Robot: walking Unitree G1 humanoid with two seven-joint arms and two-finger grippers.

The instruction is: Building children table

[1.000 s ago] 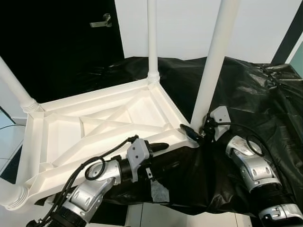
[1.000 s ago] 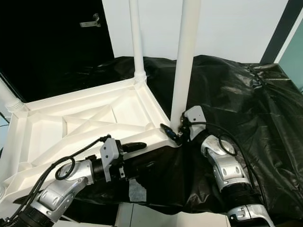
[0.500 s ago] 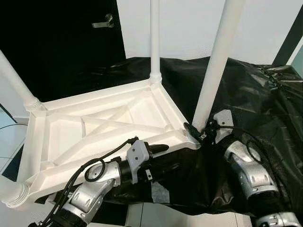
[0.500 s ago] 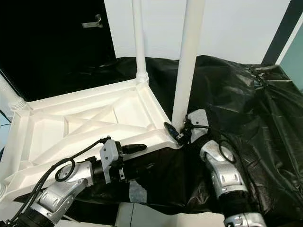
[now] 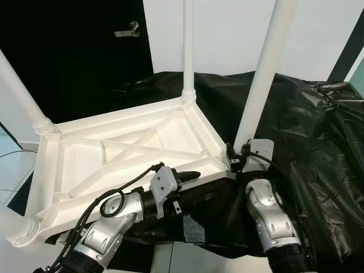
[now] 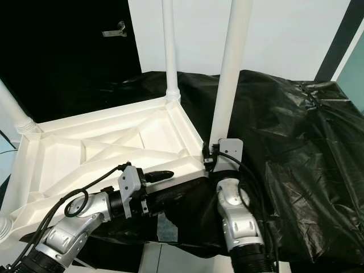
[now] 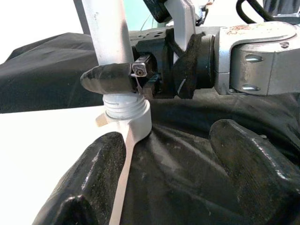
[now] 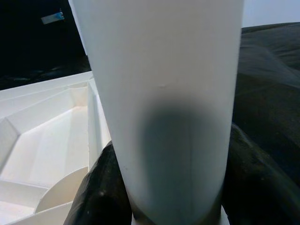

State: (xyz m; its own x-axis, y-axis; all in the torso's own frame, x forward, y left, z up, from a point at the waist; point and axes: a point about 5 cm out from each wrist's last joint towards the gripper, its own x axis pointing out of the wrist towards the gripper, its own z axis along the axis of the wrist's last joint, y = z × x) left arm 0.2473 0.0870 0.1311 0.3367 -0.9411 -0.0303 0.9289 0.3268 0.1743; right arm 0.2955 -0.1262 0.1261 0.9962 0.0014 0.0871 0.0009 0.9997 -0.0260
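Right gripper (image 5: pixel 234 160) clasps the near leg (image 5: pixel 259 85) (at its base).

Tops of the near leg (image 5: pixel 263 79) and far leg (image 5: pixel 188 48) cut off, leg base partly hidden — behind right hand.

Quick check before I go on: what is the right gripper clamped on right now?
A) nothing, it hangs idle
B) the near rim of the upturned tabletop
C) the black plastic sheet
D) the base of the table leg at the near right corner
D: the right gripper has a black finger on each side of the white table leg, just above where the leg screws into the corner of the tabletop.
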